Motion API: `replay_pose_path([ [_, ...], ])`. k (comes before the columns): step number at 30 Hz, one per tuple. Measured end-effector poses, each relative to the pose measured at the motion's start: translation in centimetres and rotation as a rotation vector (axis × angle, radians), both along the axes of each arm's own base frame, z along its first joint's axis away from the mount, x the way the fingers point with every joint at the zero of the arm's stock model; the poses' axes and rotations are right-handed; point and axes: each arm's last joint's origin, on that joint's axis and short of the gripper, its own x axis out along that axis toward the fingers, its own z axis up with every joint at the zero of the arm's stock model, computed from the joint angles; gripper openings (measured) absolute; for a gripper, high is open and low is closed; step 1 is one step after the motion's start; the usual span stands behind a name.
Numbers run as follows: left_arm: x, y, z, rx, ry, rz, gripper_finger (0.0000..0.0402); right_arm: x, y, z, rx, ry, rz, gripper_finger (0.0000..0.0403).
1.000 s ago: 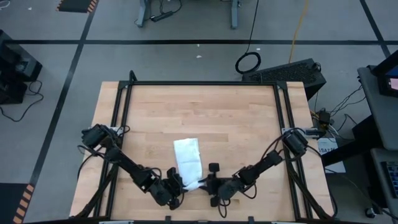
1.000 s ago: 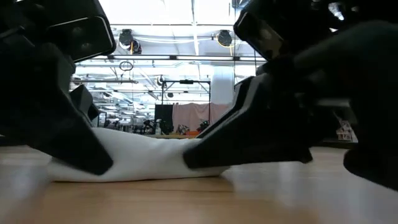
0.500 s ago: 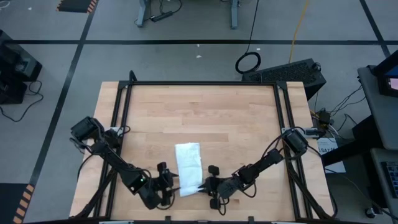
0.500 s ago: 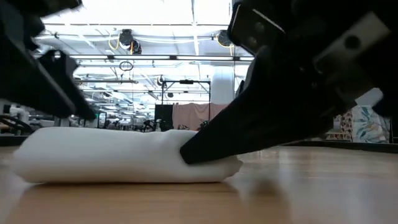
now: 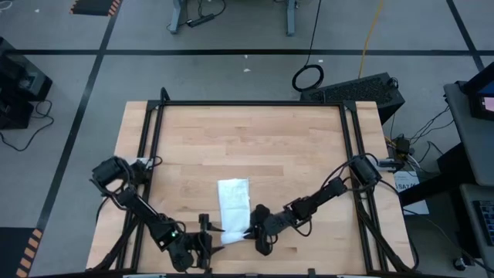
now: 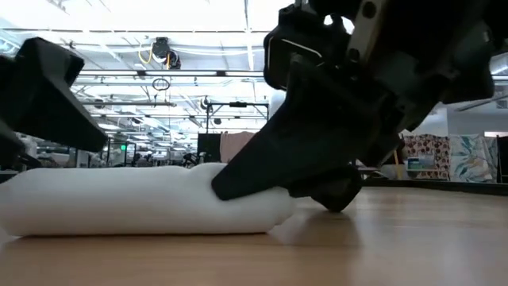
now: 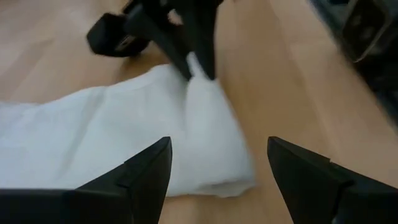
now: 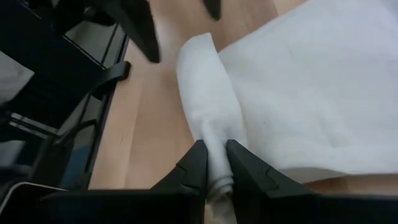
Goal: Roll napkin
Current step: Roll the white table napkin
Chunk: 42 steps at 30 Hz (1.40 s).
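Surface: wooden tabletop (image 5: pixel 255 147) inside a black frame.
Napkin position: napkin (image 5: pixel 234 210) lies flat near the tabletop's front edge, rolled end nearest that edge.
Long axis: flat part runs from the front edge toward the far edge; roll axis lies crosswise.
Right tool (image 8: pixel 214 167): fingers pinched together on the roll's right end.
Left tool (image 7: pixel 214 165): fingers apart, empty, just off the roll's left end.
Nearer arm: right, already gripping.

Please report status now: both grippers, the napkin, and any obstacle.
Left gripper open, clear of the napkin. Right gripper shut on the rolled near end. Rest of napkin flat on the table. Nothing in the way.
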Motion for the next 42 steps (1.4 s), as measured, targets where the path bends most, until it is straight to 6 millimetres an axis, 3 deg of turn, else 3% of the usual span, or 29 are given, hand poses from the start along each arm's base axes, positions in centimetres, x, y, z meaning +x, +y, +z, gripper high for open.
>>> replay_pose_path([
  [8, 0.0, -0.6, -0.8, -0.025, -0.020, -0.012, 0.0266, 0.6, -1.2, 0.1, 0.104, 0.044, -0.007, 0.0040],
  [12, 0.1, -0.6, -1.4, -0.014, -0.011, -0.008, 0.0237, 0.7, -1.5, 0.1, 0.138, 0.057, -0.009, 0.0040],
  [18, 0.2, -0.4, -2.2, 0.004, 0.004, 0.002, 0.0150, 0.9, -1.8, 0.2, 0.175, 0.072, -0.015, 0.0041],
  [23, 0.5, 0.3, -2.5, -0.070, 0.026, 0.096, 0.0040, 0.8, -1.8, 0.3, 0.154, 0.062, 0.002, 0.0045],
  [25, 0.4, 0.5, -2.6, -0.110, 0.040, 0.142, 0.0017, 0.7, -1.5, 0.7, 0.107, 0.038, 0.046, 0.0058],
  [30, 0.2, 0.8, -2.8, -0.177, 0.045, 0.232, 0.0034, -0.2, -1.0, 3.2, -0.107, -0.061, 0.214, 0.0124],
  [34, 0.3, 0.9, -2.8, -0.244, 0.039, 0.278, 0.0028, -1.7, 0.7, 5.1, -0.368, -0.132, 0.307, 0.0182],
  [38, 0.3, 0.9, -2.8, -0.295, 0.039, 0.304, 0.0019, -3.4, 3.3, 4.8, -0.663, -0.200, 0.324, 0.0217],
  [42, 0.8, 1.3, -2.1, -0.342, 0.071, 0.283, 0.0020, -4.5, 5.4, 4.3, -0.826, -0.269, 0.255, 0.0222],
])
